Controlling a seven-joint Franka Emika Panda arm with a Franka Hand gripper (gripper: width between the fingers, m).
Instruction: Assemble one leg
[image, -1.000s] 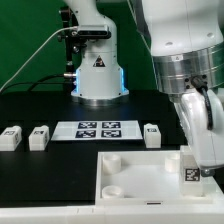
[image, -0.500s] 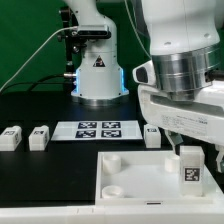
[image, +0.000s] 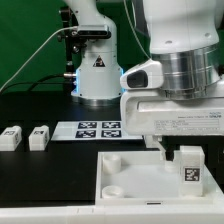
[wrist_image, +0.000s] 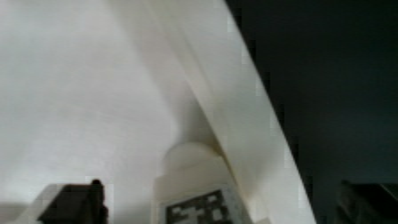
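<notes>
One leg (image: 188, 170), a small white block with a black-and-white tag, stands upright in the tray's (image: 125, 178) corner on the exterior view's right. My gripper (image: 184, 152) hangs just above and around it. In the wrist view the leg (wrist_image: 192, 180) sits between my two dark fingertips (wrist_image: 71, 203), which stand wide apart and clear of it, so the gripper (wrist_image: 222, 205) is open. Two more legs (image: 10, 137) (image: 39, 137) lie on the black table at the exterior view's left. Any further leg is hidden behind my hand.
The marker board (image: 97, 129) lies flat on the table behind the tray. The robot's base (image: 97, 75) stands at the back. The large white tray has round corner sockets (image: 113, 161). My wide hand body (image: 175, 110) blocks the exterior view's right side.
My hand has turned and swung toward the exterior view's left, now covering the leg that lay beside the marker board. The leg standing in the tray corner has not moved.
</notes>
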